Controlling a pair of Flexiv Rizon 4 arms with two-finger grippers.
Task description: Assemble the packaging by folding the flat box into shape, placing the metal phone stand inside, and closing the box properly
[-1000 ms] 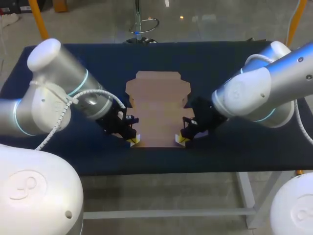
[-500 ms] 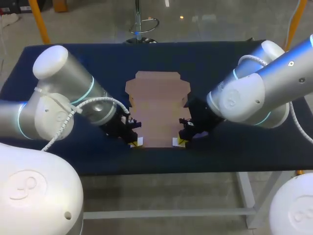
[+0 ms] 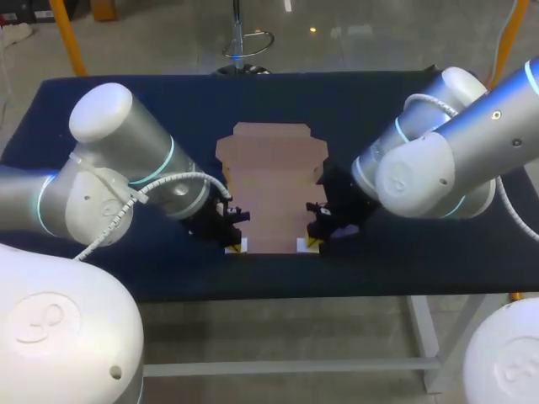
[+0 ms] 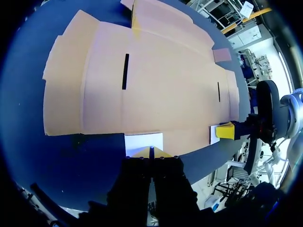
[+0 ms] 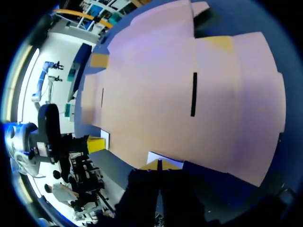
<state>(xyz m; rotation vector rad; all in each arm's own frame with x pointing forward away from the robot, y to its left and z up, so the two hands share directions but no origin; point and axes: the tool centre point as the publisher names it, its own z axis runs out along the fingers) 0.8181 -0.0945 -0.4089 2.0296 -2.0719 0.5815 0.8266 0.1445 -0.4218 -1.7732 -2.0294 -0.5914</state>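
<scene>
Yellow-tipped left gripper [image 3: 234, 245] sits at the near-left corner of the flat box [image 3: 274, 189], clenched, tips meeting by a small white patch [image 4: 143, 143]. Can't tell if it pinches cardboard. Box lies unfolded mid-tabletop [image 3: 101, 109]. Right gripper [image 3: 310, 244] mirrors this at the near-right corner, also clenched. Step looks like starting the first fold. Next move likely needs both raising the near edge evenly.

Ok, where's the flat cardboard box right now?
In the head view the flat box lies unfolded in the middle of the blue table, with the left gripper and right gripper at its near edge.
</scene>
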